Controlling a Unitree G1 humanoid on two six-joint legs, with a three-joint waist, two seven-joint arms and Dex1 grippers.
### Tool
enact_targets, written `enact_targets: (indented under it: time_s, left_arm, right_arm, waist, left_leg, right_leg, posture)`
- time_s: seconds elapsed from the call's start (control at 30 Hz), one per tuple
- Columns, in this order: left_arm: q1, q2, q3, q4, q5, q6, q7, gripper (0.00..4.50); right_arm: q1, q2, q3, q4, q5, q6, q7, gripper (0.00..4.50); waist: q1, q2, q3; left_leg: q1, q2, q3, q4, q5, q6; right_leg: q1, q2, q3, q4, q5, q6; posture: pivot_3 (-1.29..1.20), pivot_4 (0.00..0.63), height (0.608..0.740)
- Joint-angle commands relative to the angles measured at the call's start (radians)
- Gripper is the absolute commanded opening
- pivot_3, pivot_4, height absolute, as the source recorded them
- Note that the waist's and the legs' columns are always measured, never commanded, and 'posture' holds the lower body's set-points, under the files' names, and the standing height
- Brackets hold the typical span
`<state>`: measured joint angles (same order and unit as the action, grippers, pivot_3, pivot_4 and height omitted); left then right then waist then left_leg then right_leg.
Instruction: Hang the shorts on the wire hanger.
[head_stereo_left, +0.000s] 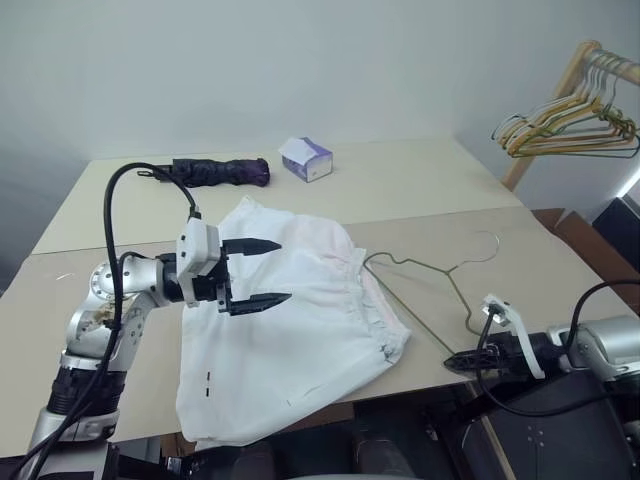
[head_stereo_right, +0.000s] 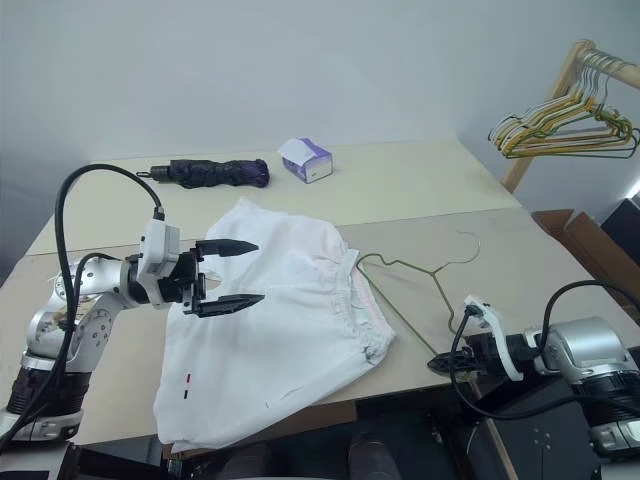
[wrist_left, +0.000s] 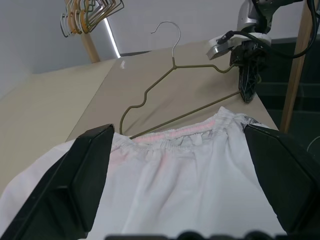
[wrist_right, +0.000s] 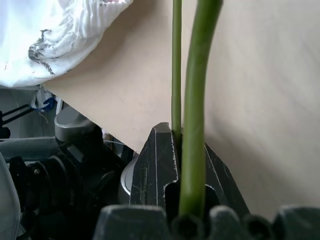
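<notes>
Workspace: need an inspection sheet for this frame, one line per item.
Surface: beige table, two boards butted together, seam running across.
Job's things: white shorts lie flat, one leg hanging over the near edge; wire hanger lies on the table, its near corner at the table edge, one shoulder beside the waistband.
Clutter: folded dark umbrella and purple-white tissue box on the far board.
Grippers: left gripper open, above the shorts; right gripper shut on the wire hanger at the table edge.
Cables: black cable loops over the left arm; another at the right wrist.
Surroundings: wooden rack with bunched hangers, plain wall.
</notes>
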<state>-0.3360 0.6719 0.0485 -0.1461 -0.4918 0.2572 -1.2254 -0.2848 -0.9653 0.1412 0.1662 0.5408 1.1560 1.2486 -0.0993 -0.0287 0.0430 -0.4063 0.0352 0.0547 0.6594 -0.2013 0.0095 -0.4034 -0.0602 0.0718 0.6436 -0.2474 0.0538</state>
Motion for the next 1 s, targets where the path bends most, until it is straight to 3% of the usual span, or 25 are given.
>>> enact_targets:
  time_s: [0.03,0.3,0.43,0.53,1.0]
  left_arm:
    - [-0.003,0.013,0.02,-0.032,-0.008,-0.017,0.009,4.46]
    - [-0.003,0.016,0.019,-0.031,-0.004,-0.022,0.014,4.46]
    - [-0.004,0.017,0.014,-0.029,0.001,-0.026,0.017,4.46]
    - [0.0,0.021,0.016,-0.037,0.0,-0.026,0.021,4.46]
    - [0.025,0.047,0.036,-0.055,0.01,-0.048,0.048,4.46]
  right_arm:
    - [-0.025,-0.04,-0.014,-0.012,0.012,-0.026,0.051,0.0]
    - [-0.045,-0.074,0.059,-0.021,-0.011,-0.04,0.131,0.0]
    - [-0.151,-0.016,0.156,0.077,-0.073,-0.035,0.125,0.0]
    - [-0.227,0.039,0.15,0.179,-0.089,-0.055,0.113,0.0]
    - [-0.391,0.078,0.352,0.382,-0.222,-0.174,0.355,0.0]
  waist:
    - [0.005,0.0,0.0]
    - [0.01,0.0,0.0]
    - [0.003,0.0,0.0]
    - [0.004,0.0,0.0]
    - [0.058,0.0,0.0]
  left_leg:
    - [0.0,0.0,0.0,0.0,0.0,0.0]
    - [0.0,0.0,0.0,0.0,0.0,0.0]
    - [0.0,0.0,0.001,0.0,0.0,0.0]
    - [0.0,0.0,0.0,0.0,0.0,0.0]
    - [-0.001,0.0,0.001,0.0,0.0,0.0]
  right_leg:
    - [0.0,0.0,0.0,0.0,0.0,0.0]
    - [0.0,0.0,0.0,0.0,0.0,0.0]
    - [0.0,0.0,0.0,0.0,0.0,-0.001]
    - [0.0,0.0,0.0,0.0,0.0,-0.001]
    - [-0.002,0.0,-0.001,0.0,0.0,0.0]
  posture:
    - [-0.04,0.011,0.74]
    - [-0.04,0.011,0.74]
    - [-0.02,0.011,0.74]
    - [-0.01,0.009,0.74]
    - [0.05,0.0,0.74]
